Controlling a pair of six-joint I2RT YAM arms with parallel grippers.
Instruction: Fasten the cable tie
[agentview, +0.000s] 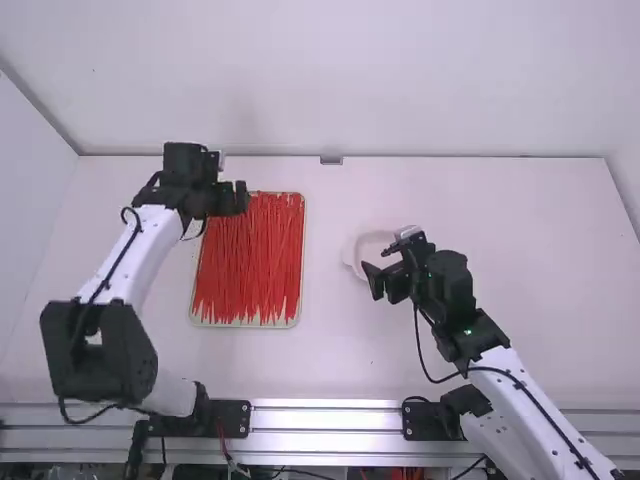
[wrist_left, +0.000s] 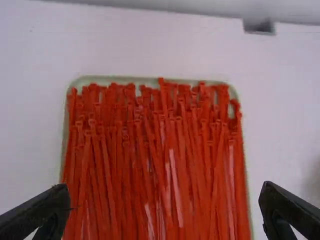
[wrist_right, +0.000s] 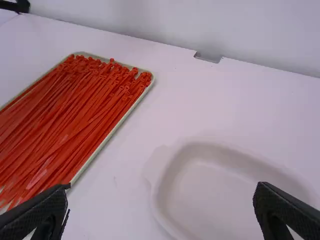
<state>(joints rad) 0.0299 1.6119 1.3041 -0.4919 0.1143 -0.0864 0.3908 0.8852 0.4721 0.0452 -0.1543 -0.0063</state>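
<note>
- Many red cable ties (agentview: 250, 260) are laid side by side in a dense sheet on a pale green tray (agentview: 245, 325), left of centre in the high view.
- Their lengths are run up and down that picture, and their small locking heads are gathered at the tray's upper end.
- The tray is set flat on the white counter (agentview: 520, 230).
- The left gripper (agentview: 232, 198) is held at the tray's upper left corner, above the head ends of the ties.
- In the left wrist view its jaws are seen spread wide and empty, with the ties lying below them.
- A shallow white dish (agentview: 360, 243) is placed just right of centre, apart from the tray, and is partly hidden by the right arm (agentview: 480, 340).
- The right gripper (agentview: 374, 280) is held at the dish's lower edge, near the middle of the frame, and is turned toward the tray.
- Its jaws are likewise spread wide, with nothing gripped.
- A small grey bracket (agentview: 331, 159) is fixed at the counter's far edge, at upper centre.
</note>
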